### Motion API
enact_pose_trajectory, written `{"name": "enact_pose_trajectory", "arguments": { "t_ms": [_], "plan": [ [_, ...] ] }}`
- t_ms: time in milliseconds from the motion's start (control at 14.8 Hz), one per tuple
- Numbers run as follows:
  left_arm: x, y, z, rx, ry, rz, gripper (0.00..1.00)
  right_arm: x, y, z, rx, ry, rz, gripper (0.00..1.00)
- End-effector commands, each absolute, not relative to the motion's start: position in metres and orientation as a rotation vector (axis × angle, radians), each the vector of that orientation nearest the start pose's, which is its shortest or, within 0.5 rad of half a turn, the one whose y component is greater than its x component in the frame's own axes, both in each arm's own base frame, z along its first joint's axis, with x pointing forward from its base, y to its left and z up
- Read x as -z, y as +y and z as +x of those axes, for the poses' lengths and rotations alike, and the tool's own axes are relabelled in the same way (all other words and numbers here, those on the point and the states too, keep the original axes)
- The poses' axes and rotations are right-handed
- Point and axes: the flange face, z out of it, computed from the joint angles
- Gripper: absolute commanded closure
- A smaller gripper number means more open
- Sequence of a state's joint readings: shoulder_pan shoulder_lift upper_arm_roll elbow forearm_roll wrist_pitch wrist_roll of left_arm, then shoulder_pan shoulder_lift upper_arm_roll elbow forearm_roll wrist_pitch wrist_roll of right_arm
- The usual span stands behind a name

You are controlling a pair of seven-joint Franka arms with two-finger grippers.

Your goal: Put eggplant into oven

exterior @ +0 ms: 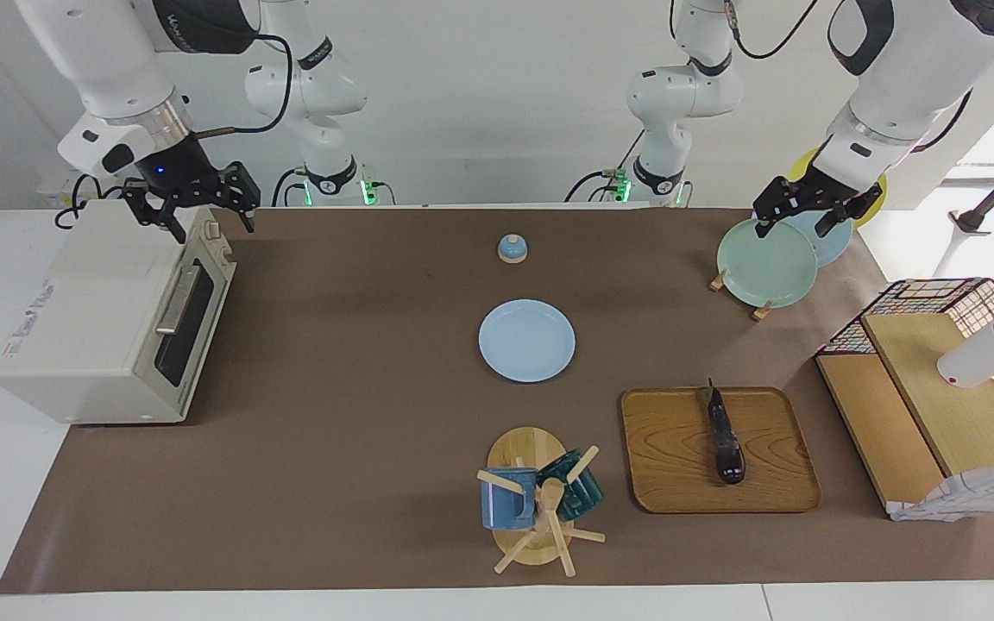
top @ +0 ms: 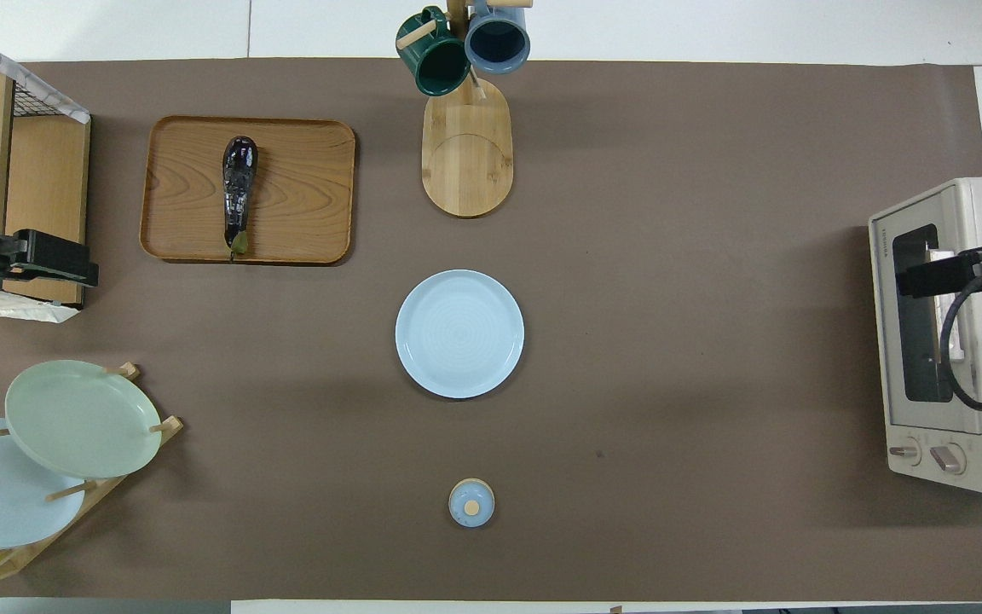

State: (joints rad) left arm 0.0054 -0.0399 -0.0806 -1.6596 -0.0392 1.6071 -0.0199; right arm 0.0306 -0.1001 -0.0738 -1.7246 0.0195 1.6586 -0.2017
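The eggplant [exterior: 724, 442] lies on the wooden tray [exterior: 670, 483] toward the left arm's end of the table, long axis running twelve to six in the facing view, stem at twelve. The left gripper [exterior: 801, 214] (fingers spread, empty) hangs beside the plate rack [exterior: 760, 309], so the eggplant sits at about its seven o'clock. The right gripper [exterior: 190, 203], spread too, hovers over the oven [exterior: 91, 319], whose door is closed, and I judge the left arm nearer.

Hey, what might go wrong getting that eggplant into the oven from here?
The oven door looks shut, so nothing can go in until it is opened. The eggplant is slim and glossy on the tray and might roll or slip from the fingers. It also lies at the left arm's end, the oven at the right arm's, so a handover may be needed.
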Motion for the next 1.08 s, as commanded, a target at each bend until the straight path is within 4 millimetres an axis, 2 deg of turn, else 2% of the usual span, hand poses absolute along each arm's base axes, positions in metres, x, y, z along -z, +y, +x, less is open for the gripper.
{"name": "enact_pose_trajectory", "arguments": {
  "t_ms": [0, 67, 135, 202, 270, 472, 539, 674, 741, 876, 1011],
  "plan": [
    [-0.569, -0.054, 0.57, -0.004, 0.086, -3.186, 0.0, -0.605, -0.026, 0.535, 0.138, -0.207, -3.107, 0.0],
    [-0.55, -0.056, 0.584, -0.007, 0.088, -3.19, 0.0, -0.592, -0.027, 0.532, 0.205, -0.228, -3.108, 0.0],
    [-0.527, -0.062, 0.598, -0.007, 0.099, -3.194, 0.0, -0.587, -0.029, 0.532, 0.269, -0.269, -3.117, 0.22],
    [-0.503, -0.067, 0.611, 0.0, 0.112, -3.196, 0.0, -0.581, -0.031, 0.53, 0.266, -0.403, -3.116, 0.72],
    [-0.48, -0.069, 0.624, 0.012, 0.119, -3.196, 0.0, -0.578, -0.032, 0.525, 0.248, -0.51, -3.11, 1.0],
    [-0.412, -0.079, 0.654, 0.061, 0.147, -3.198, 0.0, -0.546, -0.054, 0.515, 0.048, -0.493, -3.148, 1.0],
    [-0.398, -0.085, 0.66, 0.076, 0.158, -3.2, 0.0, -0.537, -0.061, 0.516, -0.025, -0.501, -3.178, 1.0],
    [-0.368, -0.099, 0.67, 0.099, 0.184, -3.203, 0.0, -0.511, -0.08, 0.53, -0.152, -0.547, -3.277, 1.0],
    [-0.355, -0.104, 0.673, 0.106, 0.194, -3.204, 0.0, -0.495, -0.094, 0.533, -0.205, -0.466, -3.282, 1.0],
    [-0.34, -0.102, 0.676, 0.1, 0.234, -3.174, 0.0, -0.482, -0.099, 0.534, -0.245, -0.24, -3.317, 1.0],
    [-0.333, -0.1, 0.68, 0.09, 0.306, -3.131, 0.0, -0.48, -0.096, 0.536, -0.264, -0.252, -3.337, 1.0]
  ]
}}
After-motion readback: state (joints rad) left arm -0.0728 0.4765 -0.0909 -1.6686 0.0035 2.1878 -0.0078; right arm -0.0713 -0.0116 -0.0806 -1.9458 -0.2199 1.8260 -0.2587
